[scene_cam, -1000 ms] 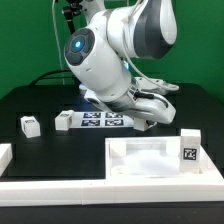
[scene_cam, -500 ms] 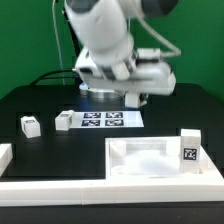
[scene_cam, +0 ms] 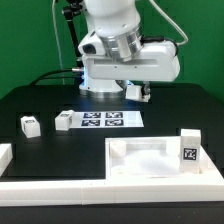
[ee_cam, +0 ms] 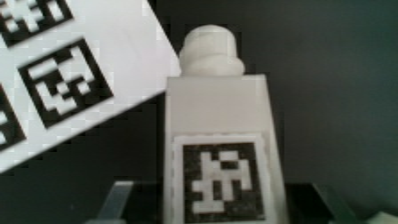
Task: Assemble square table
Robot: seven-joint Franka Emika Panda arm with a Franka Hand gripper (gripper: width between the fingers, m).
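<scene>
- Gripper (scene_cam: 142,92) was seen pinching a leg (ee_cam: 217,120), raised near the marker board (scene_cam: 102,120).
- Two loose legs (scene_cam: 30,126) were seen on the table (scene_cam: 60,148).
- Tabletop (scene_cam: 118,150) was found at the front; a corner leg (scene_cam: 189,150) seemed fitted.
- Three legs were judged outstanding.
</scene>
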